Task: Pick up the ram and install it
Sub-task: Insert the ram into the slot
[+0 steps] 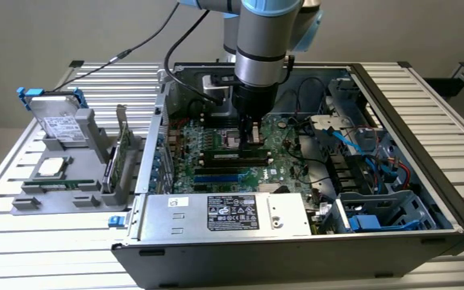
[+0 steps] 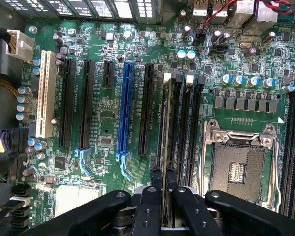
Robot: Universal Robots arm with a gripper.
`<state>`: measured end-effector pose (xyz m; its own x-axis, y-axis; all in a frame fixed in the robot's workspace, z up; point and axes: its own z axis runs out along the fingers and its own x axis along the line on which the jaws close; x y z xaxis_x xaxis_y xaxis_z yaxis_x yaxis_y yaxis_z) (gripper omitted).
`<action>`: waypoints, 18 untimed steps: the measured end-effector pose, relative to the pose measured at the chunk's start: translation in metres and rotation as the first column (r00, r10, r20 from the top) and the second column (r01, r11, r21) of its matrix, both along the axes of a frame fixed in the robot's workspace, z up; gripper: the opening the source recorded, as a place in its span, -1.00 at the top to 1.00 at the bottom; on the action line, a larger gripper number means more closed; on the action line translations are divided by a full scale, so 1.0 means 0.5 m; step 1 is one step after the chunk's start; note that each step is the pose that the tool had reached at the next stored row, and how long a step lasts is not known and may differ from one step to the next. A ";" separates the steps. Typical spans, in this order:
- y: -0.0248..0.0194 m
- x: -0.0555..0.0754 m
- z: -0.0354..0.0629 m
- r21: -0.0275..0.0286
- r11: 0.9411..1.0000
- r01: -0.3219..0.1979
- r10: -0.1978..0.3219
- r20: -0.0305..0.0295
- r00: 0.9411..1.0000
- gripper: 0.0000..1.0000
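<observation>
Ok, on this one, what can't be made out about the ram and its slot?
- Chips on the ram: the wrist view sees it edge-on.
- Whether its lower edge sits in the slot: in the wrist view the ram itself hides that; in the exterior view the slots in front cover it.
- The slot latch at the gripper end: wrist view, behind the fingers.

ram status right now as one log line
hand: shut on ram | ram: edge-on over memory slots beside cpu socket | seated: cannot tell
</observation>
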<state>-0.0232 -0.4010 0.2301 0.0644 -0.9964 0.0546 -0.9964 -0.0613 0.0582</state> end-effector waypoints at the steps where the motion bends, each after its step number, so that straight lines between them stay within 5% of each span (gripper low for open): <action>1: 0.0000 0.001 0.000 0.000 1.000 0.001 -0.001 0.000 1.000 0.73; 18: 0.0000 0.001 -0.007 -0.014 1.000 0.015 -0.015 0.000 1.000 0.73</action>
